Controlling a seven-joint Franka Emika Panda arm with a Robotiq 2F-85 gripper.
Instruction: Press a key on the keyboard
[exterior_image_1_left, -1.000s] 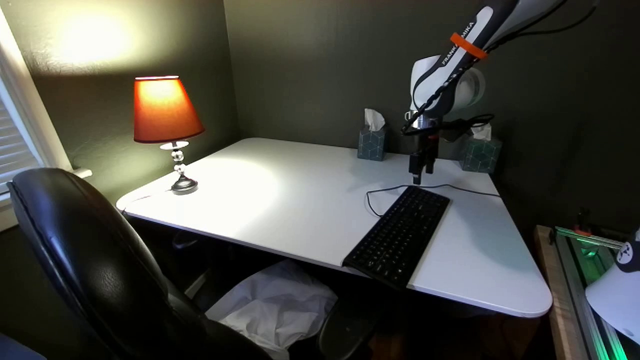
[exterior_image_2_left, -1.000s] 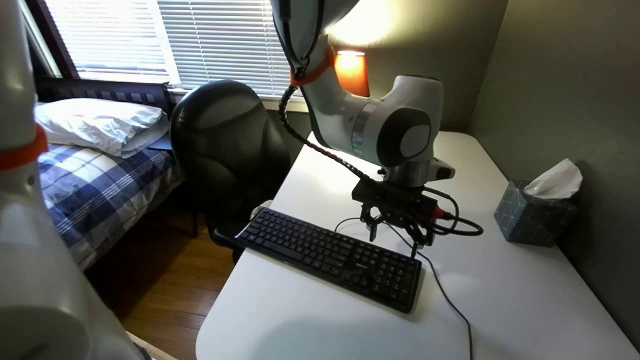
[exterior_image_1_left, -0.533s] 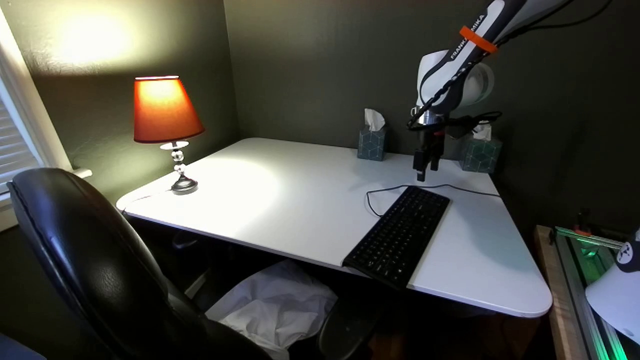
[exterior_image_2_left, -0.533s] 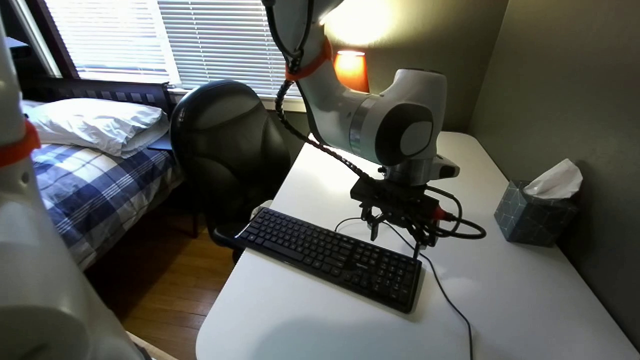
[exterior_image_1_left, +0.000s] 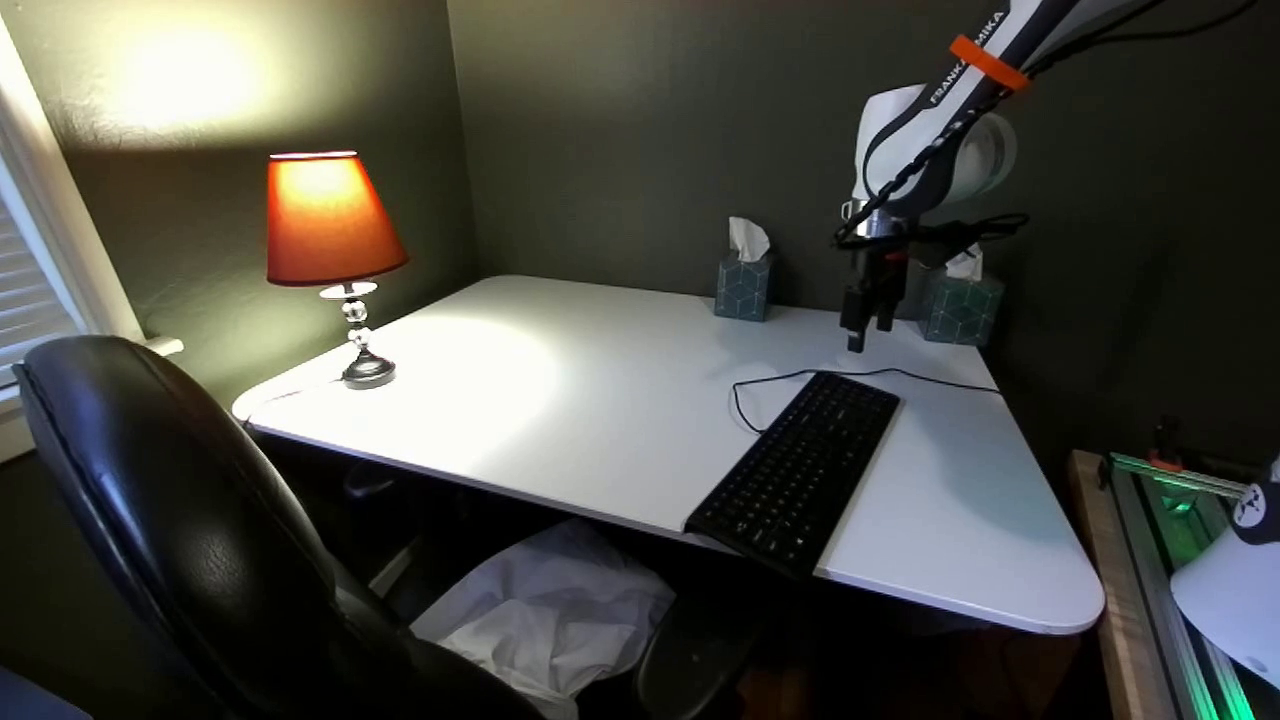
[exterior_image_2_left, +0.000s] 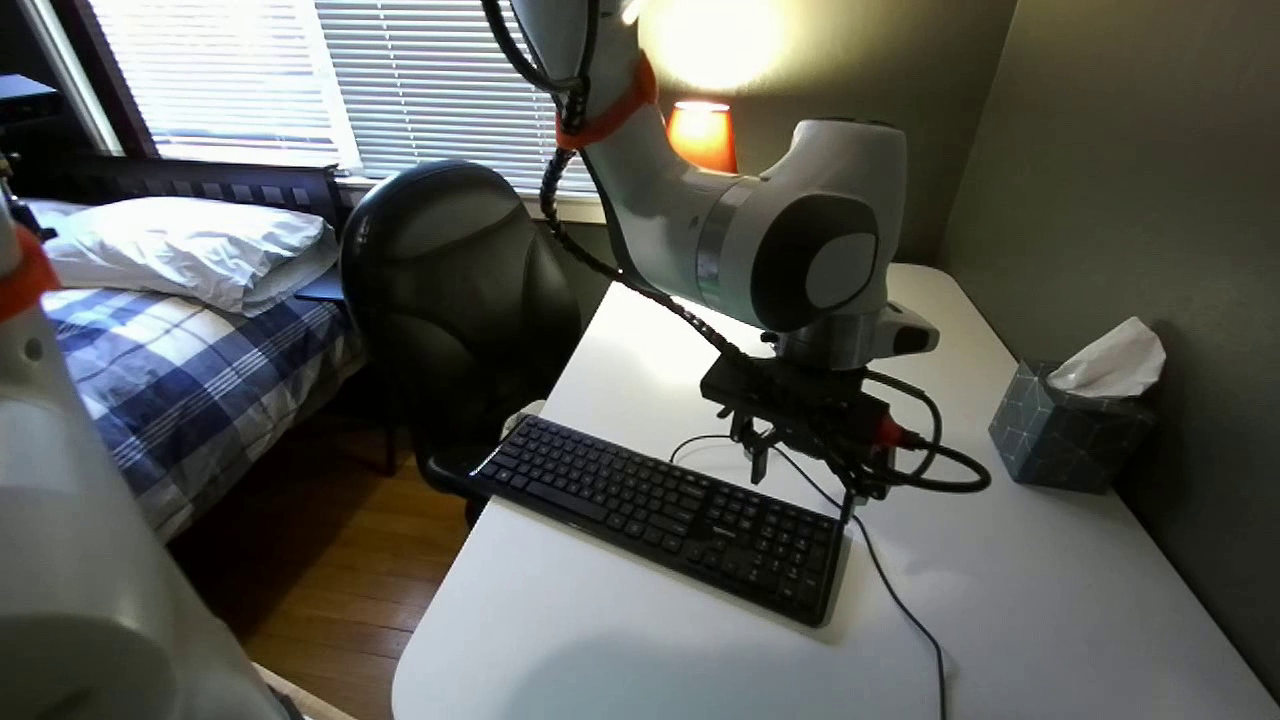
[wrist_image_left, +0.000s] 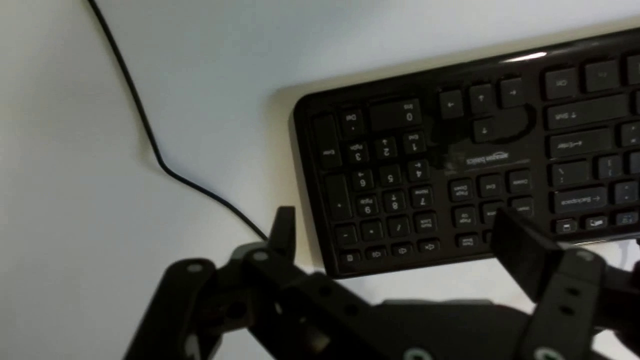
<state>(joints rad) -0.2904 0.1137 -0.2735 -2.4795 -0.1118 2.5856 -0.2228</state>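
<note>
I'm hovering the end effector (exterior_image_1_left: 870, 338) above the table (exterior_image_1_left: 600, 400), jaws standing wide apart, gripping nothing, keyboard (exterior_image_1_left: 805, 465) lying lower and nearer in an exterior view

In an exterior view, plain grey-green walls (exterior_image_1_left: 620, 140) are meeting in a corner toward eleven o'clock. A white desk (exterior_image_1_left: 620, 400) is spreading across the middle. Toward ten o'clock, a lamp (exterior_image_1_left: 335, 240) with a red-orange shade is glowing on the desk, casting a bright patch (exterior_image_1_left: 190, 85) on the wall and a pool of light (exterior_image_1_left: 480, 370) across the desktop. A black chair (exterior_image_1_left: 190, 490) is standing at eight o'clock. In an exterior view, a window (exterior_image_2_left: 332, 90) with pale slatted blinds (exterior_image_2_left: 450, 90) is letting in daylight between ten and eleven o'clock; at nine o'clock a bed (exterior_image_2_left: 220, 370) in blue-and-white plaid is holding a white pillow (exterior_image_2_left: 200, 235), and wooden floorboards (exterior_image_2_left: 340, 560) are showing toward eight o'clock.
</note>
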